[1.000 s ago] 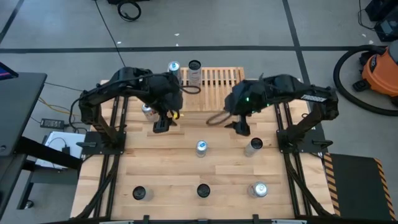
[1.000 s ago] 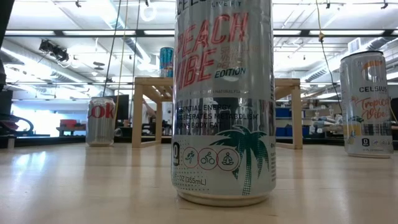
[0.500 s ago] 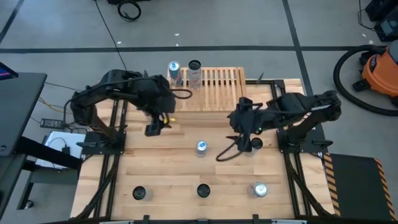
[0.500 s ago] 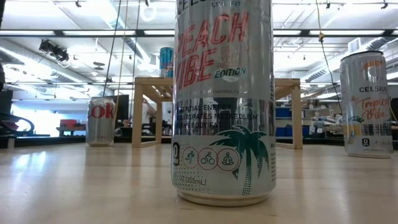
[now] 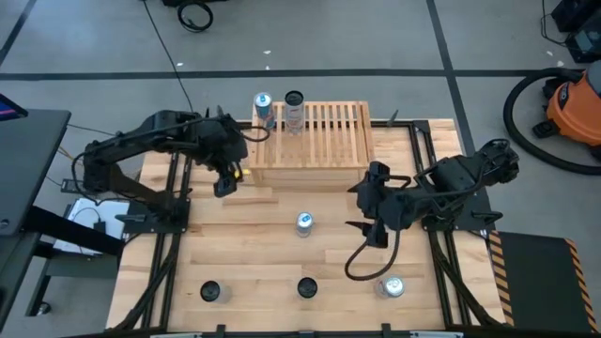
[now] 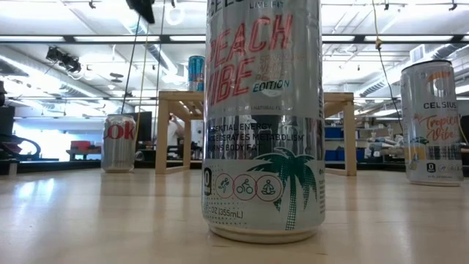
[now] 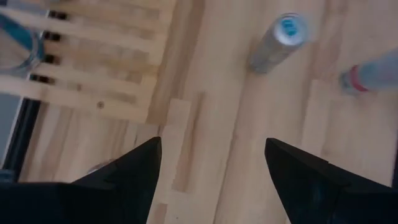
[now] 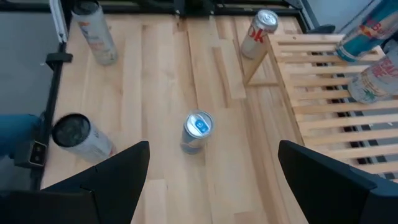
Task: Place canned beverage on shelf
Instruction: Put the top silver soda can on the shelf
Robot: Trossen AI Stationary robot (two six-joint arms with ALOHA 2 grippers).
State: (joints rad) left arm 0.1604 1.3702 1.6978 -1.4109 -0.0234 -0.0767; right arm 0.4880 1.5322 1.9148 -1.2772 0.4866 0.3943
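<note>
Two cans stand on the shelf's far left; several wait on the worktop. Left claw and right claw hang wide, holding nothing.

Two tall slim drink cans are standing on the slatted light-wood shelf's left end, another slim can sitting before it.

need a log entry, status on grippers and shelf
Left gripper open, empty, beside shelf. Right gripper open, empty, above table centre. Two cans on shelf's left end. Nothing blocking the free slats.
</note>
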